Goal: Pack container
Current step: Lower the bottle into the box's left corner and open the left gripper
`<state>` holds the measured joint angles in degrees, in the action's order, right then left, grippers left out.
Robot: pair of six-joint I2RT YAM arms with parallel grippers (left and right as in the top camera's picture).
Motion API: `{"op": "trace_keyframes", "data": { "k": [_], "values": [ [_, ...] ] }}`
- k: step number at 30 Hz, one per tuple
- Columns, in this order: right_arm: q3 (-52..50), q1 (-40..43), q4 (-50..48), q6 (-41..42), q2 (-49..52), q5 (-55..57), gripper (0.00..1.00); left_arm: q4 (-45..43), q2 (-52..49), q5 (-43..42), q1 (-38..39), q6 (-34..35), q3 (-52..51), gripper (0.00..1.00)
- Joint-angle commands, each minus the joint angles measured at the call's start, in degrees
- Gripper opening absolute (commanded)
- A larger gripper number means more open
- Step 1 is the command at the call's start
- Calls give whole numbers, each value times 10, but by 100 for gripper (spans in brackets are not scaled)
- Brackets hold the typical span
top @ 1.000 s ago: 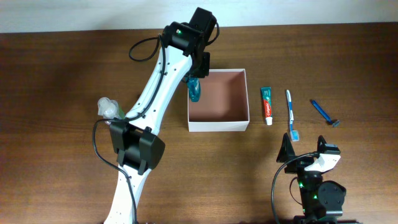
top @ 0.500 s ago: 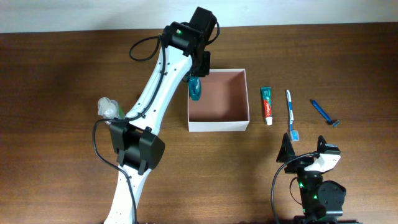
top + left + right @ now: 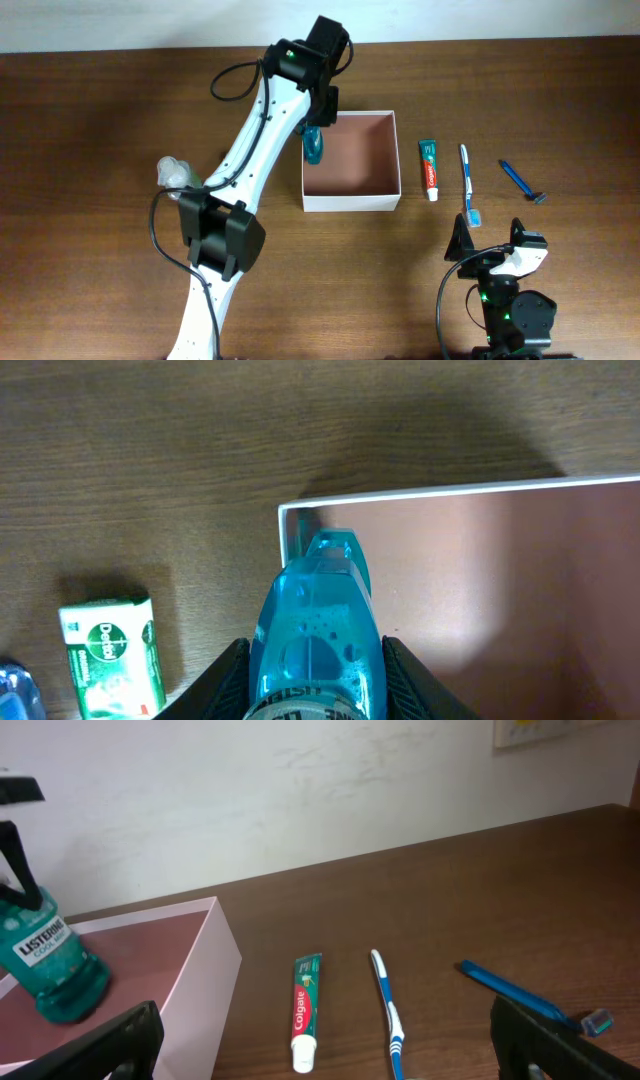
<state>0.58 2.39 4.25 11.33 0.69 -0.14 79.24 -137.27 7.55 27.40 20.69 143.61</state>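
The container (image 3: 350, 203) is a square white-walled box with a reddish-brown inside, at the table's middle. My left gripper (image 3: 314, 133) is shut on a blue Listerine mouthwash bottle (image 3: 313, 148) and holds it over the container's left inner edge. In the left wrist view the bottle (image 3: 315, 625) sits between the jaws, its tip at the container's corner (image 3: 292, 512). In the right wrist view the bottle (image 3: 50, 965) hangs inside the container (image 3: 215, 965). My right gripper (image 3: 490, 245) is open and empty near the front right.
A toothpaste tube (image 3: 429, 168), a toothbrush (image 3: 468, 185) and a blue razor (image 3: 522, 181) lie right of the container. A green Dettol soap (image 3: 110, 655) lies left of it. A clear plastic item (image 3: 172, 172) sits further left by the left arm.
The left gripper and the bottle have barely shifted. The right arm has not moved.
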Motion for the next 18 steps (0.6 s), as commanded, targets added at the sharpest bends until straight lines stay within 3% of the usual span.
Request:
{"op": "trace_keyframes", "data": {
  "k": [1,5,9,15,18],
  "values": [
    [-3,4,3,-6,-5,-5,99,-11,21,9,-2,7,-15,22],
    [-3,4,3,-6,-5,-5,99,-17,21,9,-2,7,-18,22],
    [-3,4,3,-6,-5,-5,99,-20,21,9,-2,7,-18,38],
    [-3,4,3,-6,-5,-5,99,-21,21,9,-2,7,-18,41],
    [-3,3,3,-6,-5,-5,99,-21,21,9,-2,7,-18,59]
  ]
}}
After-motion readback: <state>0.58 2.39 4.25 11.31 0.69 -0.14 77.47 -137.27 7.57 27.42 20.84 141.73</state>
